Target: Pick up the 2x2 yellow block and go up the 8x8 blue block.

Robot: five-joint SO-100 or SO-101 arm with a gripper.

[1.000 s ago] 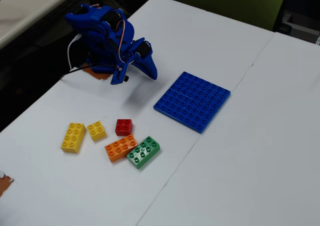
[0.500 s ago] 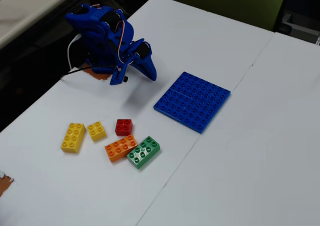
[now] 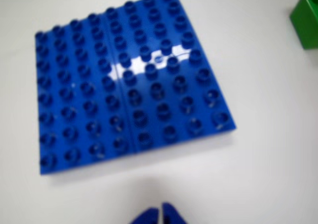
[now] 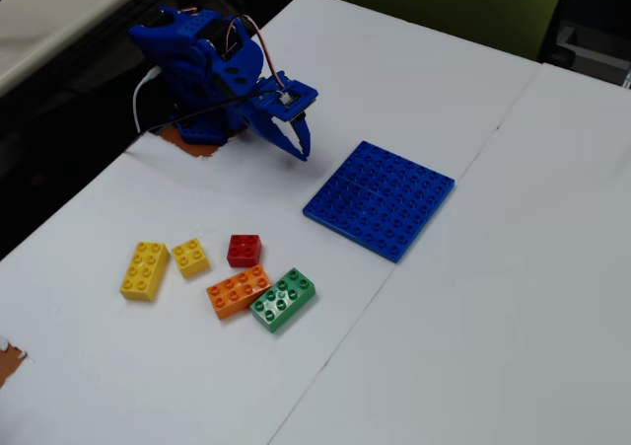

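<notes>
The small yellow 2x2 block (image 4: 190,257) lies on the white table between a longer yellow brick (image 4: 145,270) and a red brick (image 4: 244,250). The big flat blue 8x8 block (image 4: 380,199) sits to the right of them; the wrist view shows it (image 3: 129,85) filling the upper middle. My blue gripper (image 4: 302,151) hangs above the table left of the baseplate, far from the yellow block. Its two fingertips (image 3: 160,215) meet at the bottom edge of the wrist view, shut, with nothing between them.
An orange brick (image 4: 238,291) and a green brick (image 4: 283,299) lie side by side below the red one; the green brick's corner (image 3: 305,20) shows at the wrist view's right edge. A seam between two table panels runs diagonally past the baseplate.
The arm has unfolded a little: the wrist lifted and the gripper swung out toward the baseplate. The bricks have not moved.
</notes>
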